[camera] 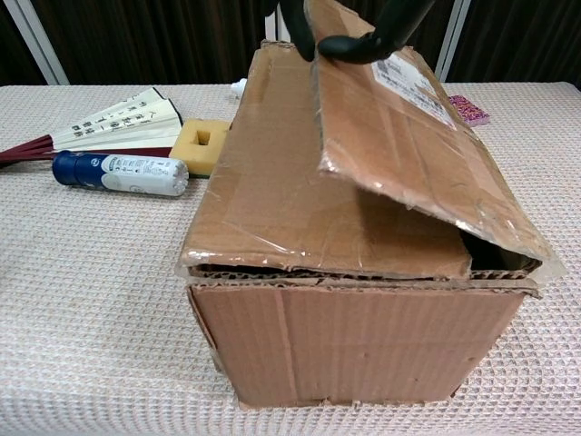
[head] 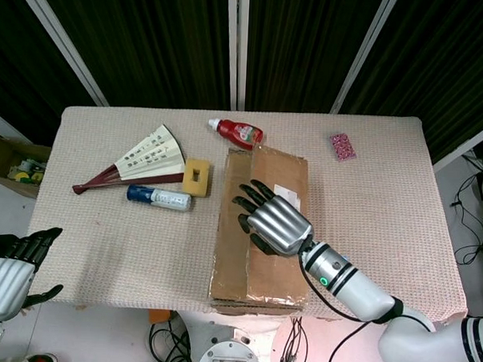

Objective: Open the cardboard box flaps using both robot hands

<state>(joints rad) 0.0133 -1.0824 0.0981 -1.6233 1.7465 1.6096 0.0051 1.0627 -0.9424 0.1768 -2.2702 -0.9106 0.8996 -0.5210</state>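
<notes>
We see the box (head: 259,230) at centre frame, its right flap (camera: 413,136) tilted up, gripped at its edge by our right hand (head: 276,222); lower left, our left hand (head: 13,271) hangs empty, fingers apart

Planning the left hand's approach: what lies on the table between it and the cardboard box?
Nothing: in the head view, bare tablecloth separates the left hand from the cardboard box.

A robot test lab rather than a home: a table draped in beige waffle-weave cloth (head: 369,203) stands before black curtains with white metal frame bars (head: 235,48); loose black cables (head: 468,215) trail over the pale floor beside it.
</notes>
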